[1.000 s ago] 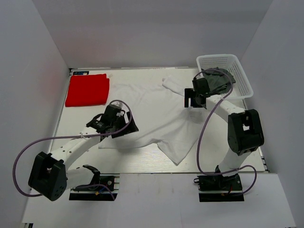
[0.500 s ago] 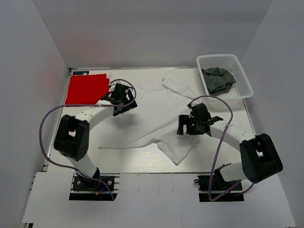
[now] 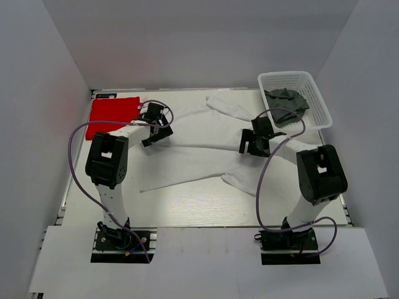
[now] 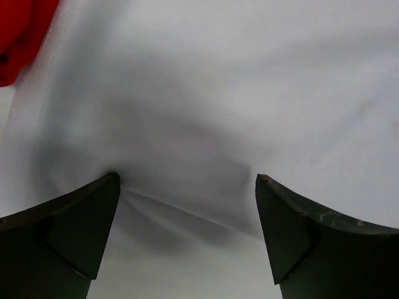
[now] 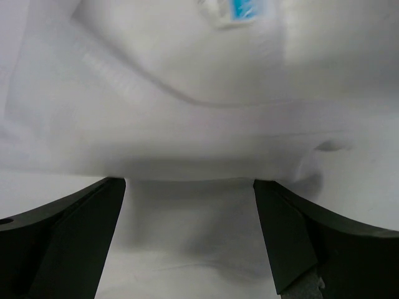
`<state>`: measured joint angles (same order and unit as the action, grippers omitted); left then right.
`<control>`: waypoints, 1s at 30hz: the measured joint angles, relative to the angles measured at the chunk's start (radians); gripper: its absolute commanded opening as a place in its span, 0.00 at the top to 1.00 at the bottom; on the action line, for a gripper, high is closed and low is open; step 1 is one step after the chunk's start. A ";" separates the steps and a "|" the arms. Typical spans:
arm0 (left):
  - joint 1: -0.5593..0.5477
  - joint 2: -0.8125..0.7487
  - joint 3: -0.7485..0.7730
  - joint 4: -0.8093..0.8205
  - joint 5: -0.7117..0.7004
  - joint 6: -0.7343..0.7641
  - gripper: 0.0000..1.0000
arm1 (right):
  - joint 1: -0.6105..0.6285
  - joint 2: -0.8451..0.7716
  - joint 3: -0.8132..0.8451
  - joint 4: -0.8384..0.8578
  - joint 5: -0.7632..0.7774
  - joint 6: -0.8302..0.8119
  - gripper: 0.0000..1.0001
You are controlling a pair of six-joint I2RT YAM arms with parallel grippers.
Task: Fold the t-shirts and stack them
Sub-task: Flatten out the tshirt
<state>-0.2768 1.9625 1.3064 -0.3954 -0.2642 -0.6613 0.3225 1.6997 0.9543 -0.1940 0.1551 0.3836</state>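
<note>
White t-shirt (image 3: 199,148) lies spread across mid-table. Left gripper (image 4: 187,187) and right gripper (image 5: 190,187) both have jaws splayed wide, tips pressing its cloth, nothing grasped. Red t-shirt (image 3: 112,116) lies folded at far left on the white table (image 3: 187,208), with plain grey walls (image 3: 206,43) around it.

Your left arm (image 3: 106,163) and right arm (image 3: 321,175): white tubular links, boxy black joint housings. You get one lilac cable (image 3: 70,163) looping off each. Under both, black base plates (image 3: 121,239) with thin wires. On left gripper (image 4: 187,182) and right gripper (image 5: 189,182): dark matte wedge-shaped fingers (image 4: 68,230), bevelled edges.
</note>
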 measured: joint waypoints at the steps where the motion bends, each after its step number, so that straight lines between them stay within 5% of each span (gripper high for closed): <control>1: 0.003 0.000 0.000 0.004 0.002 0.003 0.00 | -0.015 0.020 0.024 -0.008 0.018 -0.004 0.10; 8: 0.006 -0.008 -0.004 0.029 0.068 0.053 0.00 | -0.044 0.014 0.067 -0.109 0.060 -0.108 0.10; 15: -0.001 -0.113 -0.034 0.025 0.150 0.074 0.00 | 0.019 -0.317 -0.061 -0.097 -0.069 -0.147 0.10; 24: -0.008 -0.679 -0.492 0.069 0.257 -0.030 0.00 | 0.095 -0.544 -0.380 -0.036 -0.348 -0.022 0.10; 30: -0.012 -0.759 -0.784 0.097 0.343 -0.082 0.00 | 0.105 -0.548 -0.481 -0.002 -0.368 0.052 0.10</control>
<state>-0.2890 1.2034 0.5228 -0.2985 0.0792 -0.7429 0.4278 1.1519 0.4728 -0.1963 -0.2127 0.4358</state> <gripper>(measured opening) 0.997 0.902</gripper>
